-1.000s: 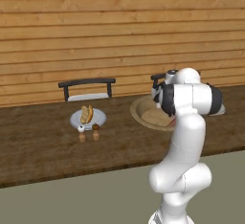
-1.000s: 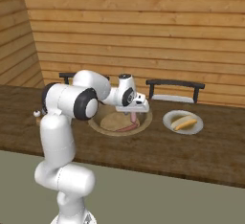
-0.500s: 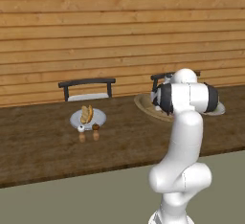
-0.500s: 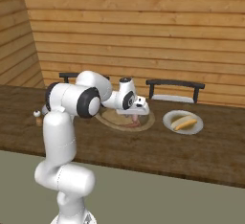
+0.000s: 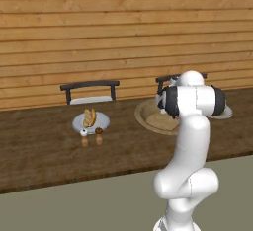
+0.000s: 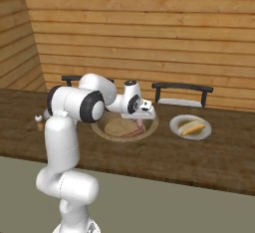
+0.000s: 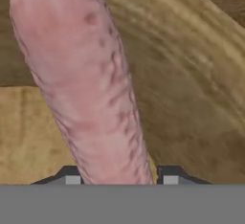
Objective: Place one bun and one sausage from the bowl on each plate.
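Now my tool (image 7: pixel 117 180) sits down in the bowl (image 6: pixel 107 133), fingers narrowed w/ the pink sausage (image 7: pixel 86 89) between them; can't tell if it's gripped. Bowl's mid-tabletop (image 6: pixel 164 152), btwn both plates (image 6: pixel 177 127).

dark wooden counter (image 5: pixel 44 156), bowl (image 5: pixel 144 115), plates (image 6: pixel 175 126)
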Controlling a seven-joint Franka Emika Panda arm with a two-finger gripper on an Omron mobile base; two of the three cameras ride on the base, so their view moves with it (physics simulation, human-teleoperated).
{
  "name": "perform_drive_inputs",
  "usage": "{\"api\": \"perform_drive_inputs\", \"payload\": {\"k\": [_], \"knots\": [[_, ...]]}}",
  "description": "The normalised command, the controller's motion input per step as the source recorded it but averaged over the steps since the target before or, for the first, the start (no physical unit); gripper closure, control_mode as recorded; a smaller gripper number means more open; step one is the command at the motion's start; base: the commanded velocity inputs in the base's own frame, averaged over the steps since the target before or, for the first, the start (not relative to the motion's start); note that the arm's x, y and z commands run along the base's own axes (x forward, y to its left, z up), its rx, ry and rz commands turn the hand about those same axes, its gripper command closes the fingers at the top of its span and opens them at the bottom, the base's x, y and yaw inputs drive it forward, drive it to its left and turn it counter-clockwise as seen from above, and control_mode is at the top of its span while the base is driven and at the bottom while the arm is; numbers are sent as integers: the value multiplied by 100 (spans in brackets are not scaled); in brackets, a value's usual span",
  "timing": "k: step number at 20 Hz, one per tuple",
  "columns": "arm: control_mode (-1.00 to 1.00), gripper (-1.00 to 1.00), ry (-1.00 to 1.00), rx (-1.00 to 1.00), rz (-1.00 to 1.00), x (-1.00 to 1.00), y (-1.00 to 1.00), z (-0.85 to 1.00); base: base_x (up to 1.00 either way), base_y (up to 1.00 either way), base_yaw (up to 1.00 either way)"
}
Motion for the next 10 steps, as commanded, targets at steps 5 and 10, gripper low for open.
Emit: {"api": "perform_drive_inputs", "payload": {"k": [5, 10], "knots": [[-100, 100, -20, 2, -6, -42, -10, 52, 0, 0, 0], [-100, 100, -16, 8, -39, -55, -57, 95, 0, 0, 0]]}}
